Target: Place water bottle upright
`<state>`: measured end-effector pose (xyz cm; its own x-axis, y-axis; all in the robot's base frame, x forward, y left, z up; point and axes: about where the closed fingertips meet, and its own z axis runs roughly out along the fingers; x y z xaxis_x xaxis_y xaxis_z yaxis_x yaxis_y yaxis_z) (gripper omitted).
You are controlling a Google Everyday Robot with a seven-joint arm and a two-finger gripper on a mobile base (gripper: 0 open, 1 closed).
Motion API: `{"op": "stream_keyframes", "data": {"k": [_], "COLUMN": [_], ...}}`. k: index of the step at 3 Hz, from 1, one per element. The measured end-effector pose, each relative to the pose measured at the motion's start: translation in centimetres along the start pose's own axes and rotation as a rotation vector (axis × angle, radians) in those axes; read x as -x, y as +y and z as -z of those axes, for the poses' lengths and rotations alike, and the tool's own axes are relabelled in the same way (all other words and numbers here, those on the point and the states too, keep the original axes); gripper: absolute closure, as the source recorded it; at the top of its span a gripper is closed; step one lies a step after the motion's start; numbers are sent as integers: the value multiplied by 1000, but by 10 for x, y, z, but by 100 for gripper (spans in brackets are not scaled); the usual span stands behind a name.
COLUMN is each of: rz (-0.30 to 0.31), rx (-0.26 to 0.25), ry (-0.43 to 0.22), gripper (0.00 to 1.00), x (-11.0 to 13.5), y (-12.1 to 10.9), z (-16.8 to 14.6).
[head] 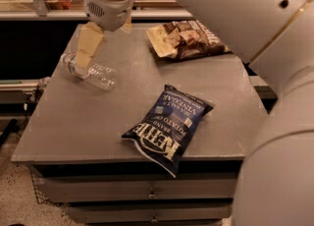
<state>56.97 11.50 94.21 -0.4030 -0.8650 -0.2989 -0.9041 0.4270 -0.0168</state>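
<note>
The water bottle [100,76] is a small clear ribbed plastic bottle. It lies on its side at the far left of the grey table [68,127], cap end pointing to the far left. My gripper [84,58] hangs from the white wrist [109,4] and reaches down over the bottle's cap end, covering part of it. It does not touch the bottle.
A blue Kettle chip bag [169,122] lies flat at the front middle of the table. A brown chip bag [189,38] lies at the far right. My large white arm [265,38] fills the right side. Drawers [147,190] sit below the tabletop.
</note>
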Motion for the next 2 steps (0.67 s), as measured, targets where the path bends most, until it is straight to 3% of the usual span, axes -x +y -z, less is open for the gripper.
{"op": "stream_keyframes", "data": {"k": [1, 2], "rz": [28, 68], "rx": [0, -31], "ry": [-58, -117], "gripper": [0, 0], "x": [38, 78], "y": [23, 33], "z": [-14, -43]}}
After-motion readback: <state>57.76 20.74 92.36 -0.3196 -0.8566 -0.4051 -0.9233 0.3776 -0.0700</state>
